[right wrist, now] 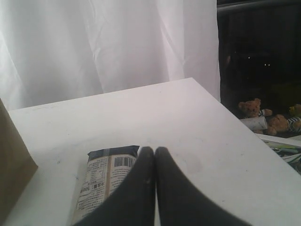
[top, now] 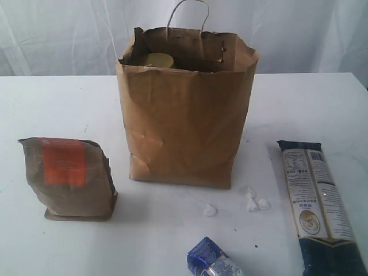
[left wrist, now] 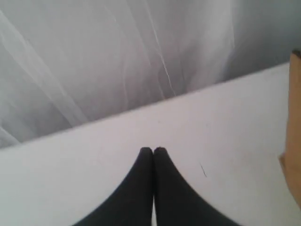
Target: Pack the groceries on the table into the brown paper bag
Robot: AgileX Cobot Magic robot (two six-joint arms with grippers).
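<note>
Here, one wide white surface (top: 57, 103) carries everything. The largest thing on it is one brown paper bag (top: 184, 132), standing upright at the centre toward the back. Its ragged rim is open, and one twisted loop handle (top: 187, 8) rises behind it.

One long navy packet (top: 319, 207) lies flat at the right, well apart from the bag, label side up, running toward the front edge. One brown pouch with an orange label (top: 69, 178) stands upright at the left, apart from the bag.

Two pairs of black fingers appear, only in the wrist views. The left fingers (left wrist: 149, 155) are pressed fully together and hold nothing, above bare surface, with the bag at the frame's edge. The right fingers (right wrist: 150, 156) are likewise pressed together and empty, above the navy packet's end.

One small shiny blue packet (top: 211, 259) lies at the front edge, partly cut off. One yellow lid (top: 158, 59) shows inside the bag, just under the rim; what is beneath it is hidden. In front of the bag lie a few small white crumpled scraps (top: 210, 210), one alone and a little cluster to its right.
</note>
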